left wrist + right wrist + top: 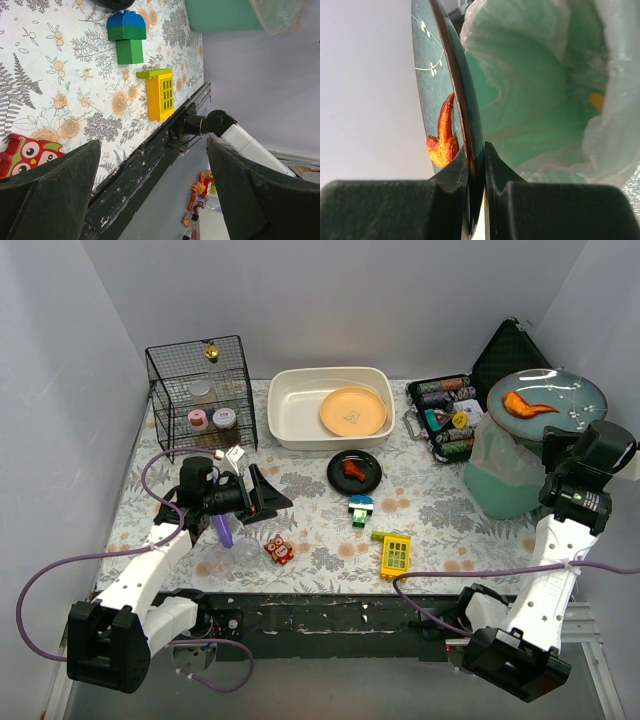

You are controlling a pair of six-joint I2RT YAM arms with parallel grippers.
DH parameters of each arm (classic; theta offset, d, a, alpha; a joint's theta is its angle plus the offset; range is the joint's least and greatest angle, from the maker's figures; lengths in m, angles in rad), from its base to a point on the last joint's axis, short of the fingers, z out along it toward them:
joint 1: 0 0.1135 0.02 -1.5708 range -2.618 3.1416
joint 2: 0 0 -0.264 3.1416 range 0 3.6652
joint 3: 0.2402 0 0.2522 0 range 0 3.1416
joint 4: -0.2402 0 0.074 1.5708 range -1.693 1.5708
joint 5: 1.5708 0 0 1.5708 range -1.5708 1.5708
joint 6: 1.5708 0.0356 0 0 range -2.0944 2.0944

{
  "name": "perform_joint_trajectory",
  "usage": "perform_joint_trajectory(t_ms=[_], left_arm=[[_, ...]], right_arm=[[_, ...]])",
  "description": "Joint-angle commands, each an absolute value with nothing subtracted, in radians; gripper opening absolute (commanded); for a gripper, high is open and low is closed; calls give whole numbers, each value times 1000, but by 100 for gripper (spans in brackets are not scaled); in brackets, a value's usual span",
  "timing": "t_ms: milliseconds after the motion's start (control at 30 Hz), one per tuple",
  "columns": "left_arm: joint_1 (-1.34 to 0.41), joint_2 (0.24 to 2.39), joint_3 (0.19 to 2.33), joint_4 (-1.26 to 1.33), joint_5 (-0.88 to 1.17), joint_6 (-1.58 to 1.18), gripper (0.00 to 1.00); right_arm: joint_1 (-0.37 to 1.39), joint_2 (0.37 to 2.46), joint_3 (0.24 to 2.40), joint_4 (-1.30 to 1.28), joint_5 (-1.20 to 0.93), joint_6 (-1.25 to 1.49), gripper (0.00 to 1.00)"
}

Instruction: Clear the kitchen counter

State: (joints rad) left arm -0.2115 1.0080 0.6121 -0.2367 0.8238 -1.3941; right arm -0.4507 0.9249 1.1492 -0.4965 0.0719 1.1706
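Observation:
The kitchen counter (450,515) has a white fern-and-flower surface and a scuffed dark front edge (150,155). My right gripper (562,445) is shut on the rim of a teal plate (548,400) that carries an orange food piece (527,406). It holds the plate over a green bin with a plastic liner (505,475). In the right wrist view my gripper (476,160) pinches the plate's edge (462,100). My left gripper (272,502) is open and empty, well above the counter's left part, next to a red owl toy (278,550).
On the counter lie a black plate with food (354,470), a green-blue block (360,510), a yellow window block (395,552) and a purple item (222,530). Behind stand a white basin with an orange plate (330,407), a wire basket (200,390) and a chip case (447,418).

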Motion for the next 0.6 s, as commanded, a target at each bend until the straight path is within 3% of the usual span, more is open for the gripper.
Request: perform_joint_trajectory(t_ms=[0, 567], left_arm=[[-207, 997, 624, -252, 842, -1371, 89], [-209, 1005, 624, -250, 841, -1358, 89]], right_arm=[[-476, 896, 1267, -331, 152, 1160, 1], [-480, 905, 1321, -354, 406, 914, 1]])
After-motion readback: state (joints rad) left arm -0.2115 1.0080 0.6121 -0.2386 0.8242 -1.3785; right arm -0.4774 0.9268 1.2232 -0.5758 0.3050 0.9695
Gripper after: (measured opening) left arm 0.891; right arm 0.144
